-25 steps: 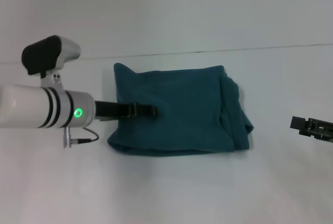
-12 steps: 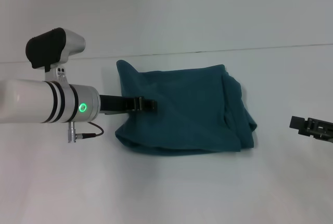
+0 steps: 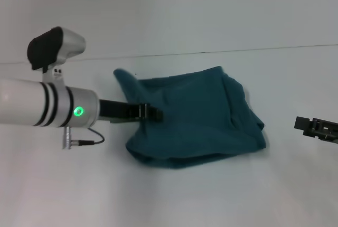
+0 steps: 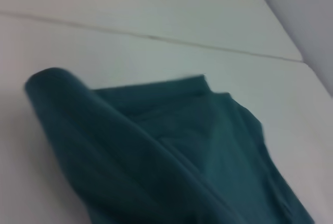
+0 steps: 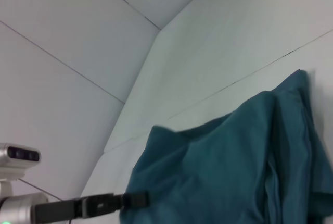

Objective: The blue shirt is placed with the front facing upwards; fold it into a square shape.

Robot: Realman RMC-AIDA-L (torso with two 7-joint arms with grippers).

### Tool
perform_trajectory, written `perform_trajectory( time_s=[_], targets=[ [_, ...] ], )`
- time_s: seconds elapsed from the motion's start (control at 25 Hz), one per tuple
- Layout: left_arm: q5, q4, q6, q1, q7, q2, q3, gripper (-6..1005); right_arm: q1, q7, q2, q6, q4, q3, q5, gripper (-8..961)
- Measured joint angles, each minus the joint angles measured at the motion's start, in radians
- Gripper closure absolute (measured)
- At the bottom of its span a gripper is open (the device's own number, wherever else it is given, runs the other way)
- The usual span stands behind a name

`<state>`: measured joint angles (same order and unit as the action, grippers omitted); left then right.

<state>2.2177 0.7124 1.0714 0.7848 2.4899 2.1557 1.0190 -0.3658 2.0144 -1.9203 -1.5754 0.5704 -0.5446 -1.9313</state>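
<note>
The blue shirt (image 3: 200,116) lies folded into a rumpled teal bundle in the middle of the white table, plain side up, with no print showing. My left gripper (image 3: 153,113) reaches in from the left and is closing on the shirt's left part; the cloth there is raised and bunched around it, with one corner (image 3: 123,76) sticking up. The left wrist view shows that raised fold (image 4: 104,130) close up. In the right wrist view the shirt (image 5: 223,172) fills the lower part, with the left gripper (image 5: 136,199) at its edge. My right gripper (image 3: 311,126) sits at the far right edge, apart from the shirt.
A thin seam (image 3: 237,49) crosses the white table (image 3: 174,195) behind the shirt. A cable (image 3: 84,141) hangs under the left wrist.
The shirt's left edge has been drawn to the right and lifted, so the bundle is narrower and more bunched. The right arm has not moved.
</note>
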Motion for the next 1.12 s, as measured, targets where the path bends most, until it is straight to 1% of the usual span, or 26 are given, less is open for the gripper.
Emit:
perform_trajectory(
  time_s=[0.16,0.32,0.4,0.6,0.72,0.96,1.12],
  targets=[
    [0.003,0.075,0.154,-0.056,0.056,-0.013,-0.035,774,0.002,0.002,0.000,0.000,-0.001,0.000,0.001,38],
    [0.025,0.139,0.253,-0.119,0.091,-0.026,-0.072,803,0.001,0.003,-0.001,0.000,-0.001,0.000,0.001,38],
    [0.063,0.162,0.301,-0.147,0.097,-0.030,-0.117,844,0.000,0.003,-0.002,0.002,-0.001,0.000,0.000,39],
    [0.164,0.171,0.327,-0.170,0.098,-0.040,-0.234,845,-0.002,0.003,-0.004,0.005,-0.001,0.000,0.000,39],
    [0.199,0.171,0.316,-0.173,0.098,-0.045,-0.280,845,-0.002,0.003,-0.004,0.006,-0.001,0.000,0.000,39],
    [0.214,0.169,0.272,-0.173,0.098,-0.047,-0.293,846,-0.002,0.003,-0.006,0.006,-0.001,0.000,0.000,38],
    [0.211,0.168,0.274,-0.169,0.096,-0.047,-0.292,846,-0.002,0.003,-0.006,0.006,-0.001,0.000,0.000,38]
  ],
)
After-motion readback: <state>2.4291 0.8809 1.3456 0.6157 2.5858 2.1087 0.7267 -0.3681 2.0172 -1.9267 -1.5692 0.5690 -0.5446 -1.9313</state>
